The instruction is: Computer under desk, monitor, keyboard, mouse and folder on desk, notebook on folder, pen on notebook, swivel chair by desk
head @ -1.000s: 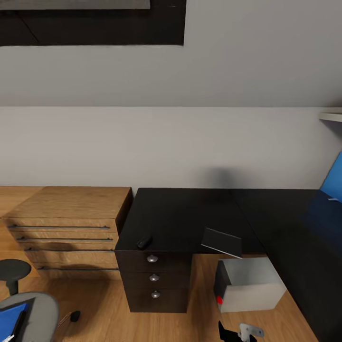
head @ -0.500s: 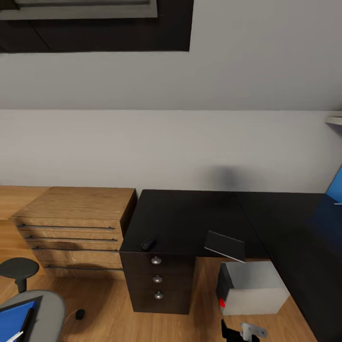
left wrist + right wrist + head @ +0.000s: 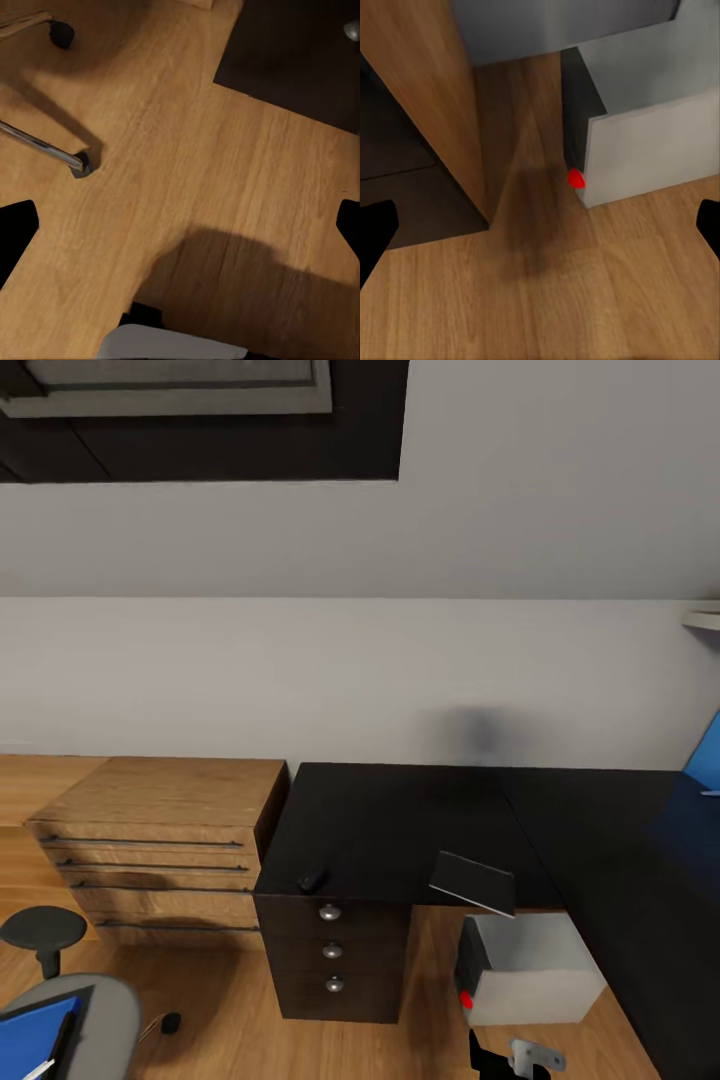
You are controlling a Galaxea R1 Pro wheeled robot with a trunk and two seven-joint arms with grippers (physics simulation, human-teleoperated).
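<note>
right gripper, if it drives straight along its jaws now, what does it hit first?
Probably the wooden floor just short of the computer; the red dot on its front panel sits slightly above the line. Depth is unclear.

1. Head view looks forward and down from high up at the bench [image 3: 400, 820] against the wall.
2. Left wrist view faces down, close over the wooden floor [image 3: 187, 187].
3. Right wrist view, low, shares the computer [image 3: 645, 127] with the head view.
</note>
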